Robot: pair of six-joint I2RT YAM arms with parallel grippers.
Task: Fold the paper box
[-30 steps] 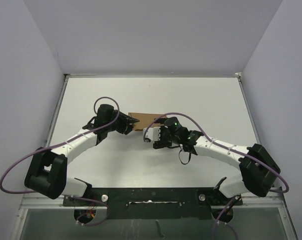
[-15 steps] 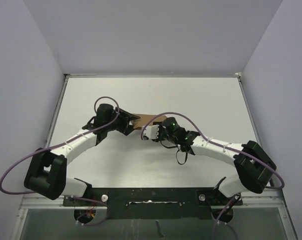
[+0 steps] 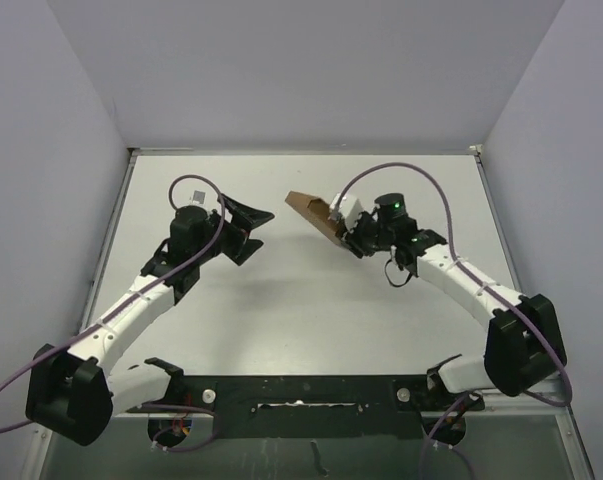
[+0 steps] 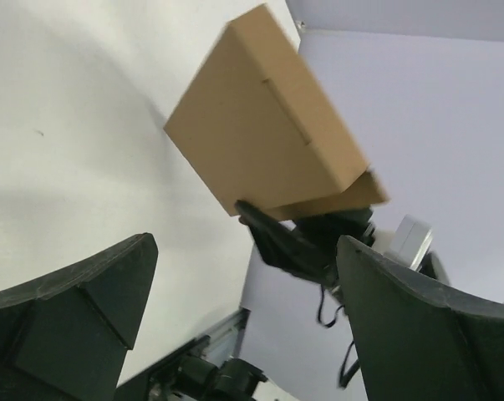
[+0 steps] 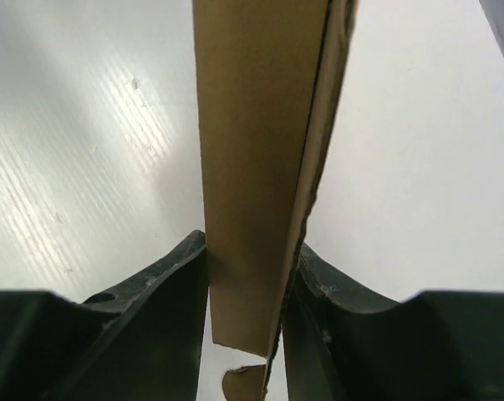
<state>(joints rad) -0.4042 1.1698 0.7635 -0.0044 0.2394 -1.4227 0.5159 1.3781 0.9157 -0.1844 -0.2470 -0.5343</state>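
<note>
— Where was the paper box [image 3: 308, 210]?
— Held tilted above the surface [image 3: 281, 300], right of centre, its edge pinched between the right gripper's [image 3: 333, 228] fingers [image 5: 164, 276].
— And the left gripper [image 3: 259, 230]?
— Fingers spread wide, holding nothing, just left of the box.

Paper box [image 3: 306, 205]: you have 1.
Grippers: you have 2, left gripper [image 3: 253, 228] and right gripper [image 3: 336, 228].
Table [image 3: 281, 310]: you have 1.

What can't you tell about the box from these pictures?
- Top view: the paper box is small; flaps and tabs unreadable.
- Right wrist: its top is cut off by the frame; only an edge shows between the right fingers.
- Left wrist: those fingers hide its lower corner.
</note>
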